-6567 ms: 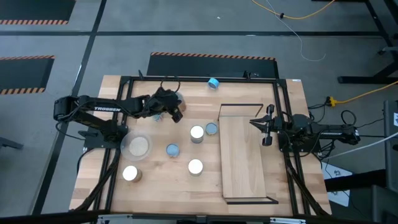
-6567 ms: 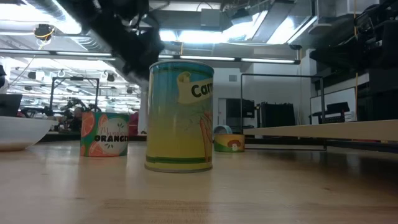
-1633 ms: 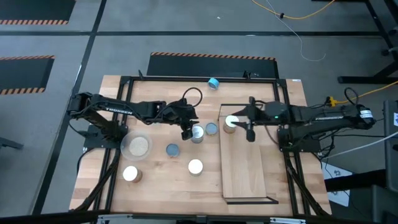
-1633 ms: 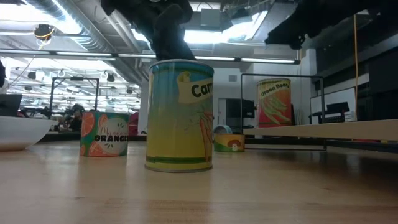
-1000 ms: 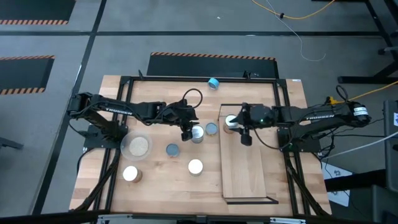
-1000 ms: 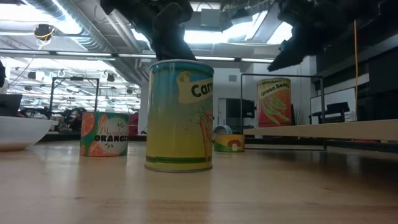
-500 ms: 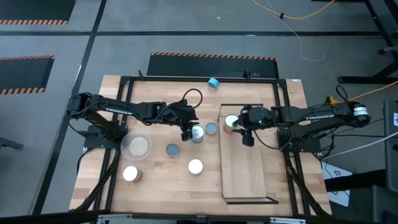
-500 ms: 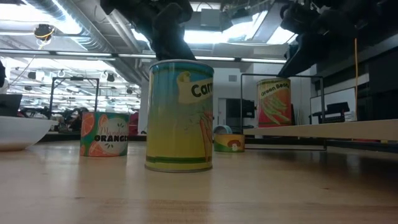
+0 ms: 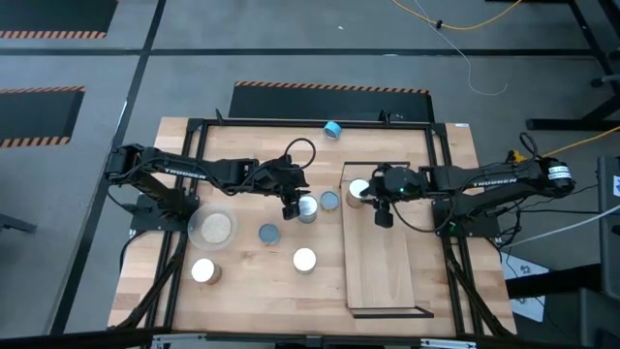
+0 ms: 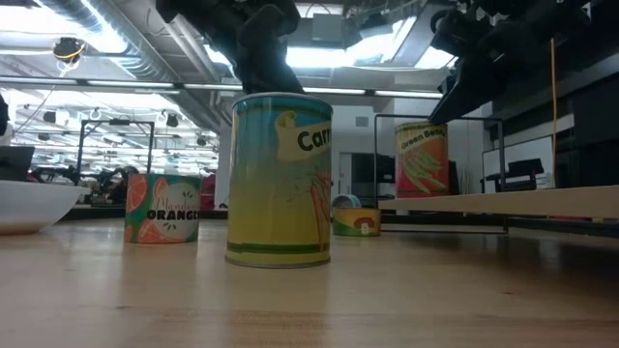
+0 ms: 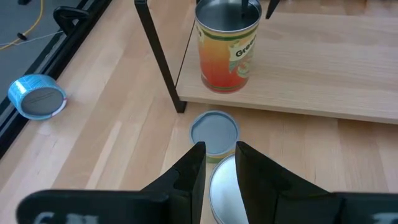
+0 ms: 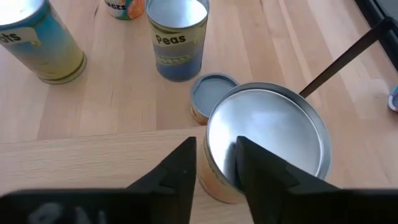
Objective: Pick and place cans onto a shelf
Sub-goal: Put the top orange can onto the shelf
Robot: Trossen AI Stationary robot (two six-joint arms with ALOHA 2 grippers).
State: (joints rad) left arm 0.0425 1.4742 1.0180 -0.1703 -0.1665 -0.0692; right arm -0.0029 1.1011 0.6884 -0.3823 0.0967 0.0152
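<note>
- From my overhead feed, at the table's left I see a clear round dish (image 9: 214, 229), with a shiny-topped can (image 9: 203, 270) near it toward the front edge.
- Further right stand a grey-topped can (image 9: 268, 234) and another shiny can (image 9: 304, 259).
- My left gripper (image 9: 292, 202) hangs over the Peas can (image 9: 308, 207). In the left wrist feed its fingers (image 11: 188, 176) stand slightly parted above that can's rim, holding nothing.
- A short flat can (image 9: 329, 201) sits just beside the shelf (image 9: 380, 271).
- On the shelf's far left corner stands the Green Beans can (image 9: 359, 190), upright.
- My right gripper (image 9: 381, 200) is at that can. In the right wrist feed its fingers (image 12: 179, 169) sit at the can's side, narrowly apart; I cannot tell whether they are gripping it.
- A short blue can lies on its side by the table's far edge.
</note>
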